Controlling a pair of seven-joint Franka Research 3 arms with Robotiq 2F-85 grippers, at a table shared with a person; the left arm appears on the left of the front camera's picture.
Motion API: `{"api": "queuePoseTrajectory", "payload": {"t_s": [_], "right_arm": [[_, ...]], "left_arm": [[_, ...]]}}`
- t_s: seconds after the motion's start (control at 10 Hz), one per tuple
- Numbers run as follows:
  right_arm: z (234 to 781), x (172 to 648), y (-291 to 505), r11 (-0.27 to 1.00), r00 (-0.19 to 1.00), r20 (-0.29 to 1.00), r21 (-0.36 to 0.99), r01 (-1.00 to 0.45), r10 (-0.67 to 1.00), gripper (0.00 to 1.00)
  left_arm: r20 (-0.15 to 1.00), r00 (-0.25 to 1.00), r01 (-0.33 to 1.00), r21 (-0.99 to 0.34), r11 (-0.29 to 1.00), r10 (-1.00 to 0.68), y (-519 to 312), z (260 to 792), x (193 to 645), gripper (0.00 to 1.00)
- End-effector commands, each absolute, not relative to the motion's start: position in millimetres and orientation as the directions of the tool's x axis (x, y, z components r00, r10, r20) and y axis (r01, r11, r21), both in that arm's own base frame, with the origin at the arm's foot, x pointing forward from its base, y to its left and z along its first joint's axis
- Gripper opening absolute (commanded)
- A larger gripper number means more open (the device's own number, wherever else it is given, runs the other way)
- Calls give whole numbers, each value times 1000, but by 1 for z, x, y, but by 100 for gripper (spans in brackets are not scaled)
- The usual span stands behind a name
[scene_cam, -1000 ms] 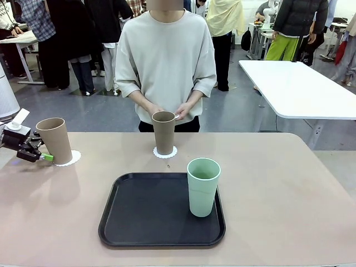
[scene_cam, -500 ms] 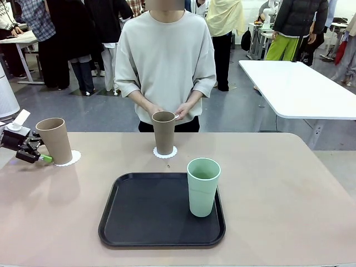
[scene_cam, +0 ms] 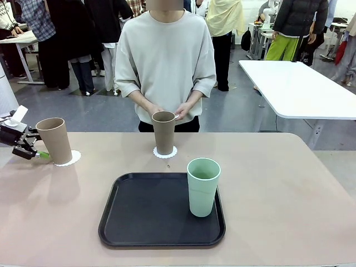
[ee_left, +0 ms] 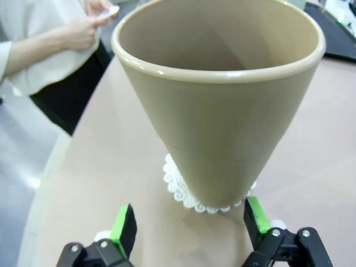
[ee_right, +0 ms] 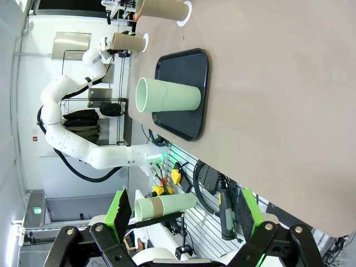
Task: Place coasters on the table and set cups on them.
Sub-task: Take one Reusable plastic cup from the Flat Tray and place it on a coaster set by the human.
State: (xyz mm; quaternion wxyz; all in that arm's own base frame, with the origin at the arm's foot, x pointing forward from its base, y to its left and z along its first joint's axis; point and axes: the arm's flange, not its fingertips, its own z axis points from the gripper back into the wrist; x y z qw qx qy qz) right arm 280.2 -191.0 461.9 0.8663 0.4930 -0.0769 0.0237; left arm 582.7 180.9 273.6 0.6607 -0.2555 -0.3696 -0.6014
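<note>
Left end effector point(scene_cam: 36, 153), jaws apart and empty, sits at 9 o'clock of the tan cup point(scene_cam: 54, 140) upright on its coaster point(scene_cam: 69, 158). Mint cup point(scene_cam: 203, 186) stands upright on tray point(scene_cam: 139, 222), 4 o'clock away; we judge right end effector point(ee_right: 183, 210), also apart, nearer.

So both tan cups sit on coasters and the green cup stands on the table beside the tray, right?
No. The front view shows the mint green cup standing in the black tray, by its right edge. The left tan cup and middle tan cup do sit on coasters.
</note>
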Motion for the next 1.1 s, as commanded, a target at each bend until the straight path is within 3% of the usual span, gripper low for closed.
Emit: {"api": "queuePoseTrajectory", "payload": {"t_s": [0.0,0.3,0.7,1.0], "right_arm": [[462,281,-191,510,987,159,852,-120,-34,100],[462,281,-191,510,987,159,852,-120,-34,100],[462,281,-191,510,987,159,852,-120,-34,100],[462,281,-191,510,987,159,852,-120,-34,100]], "left_arm": [[708,17,978,134,158,-706,187,305,564,100],[595,9,955,232,183,-803,202,377,540,100],[482,-54,934,334,126,-874,171,478,462,100],[321,-75,930,365,50,-944,121,517,425,100]]}}
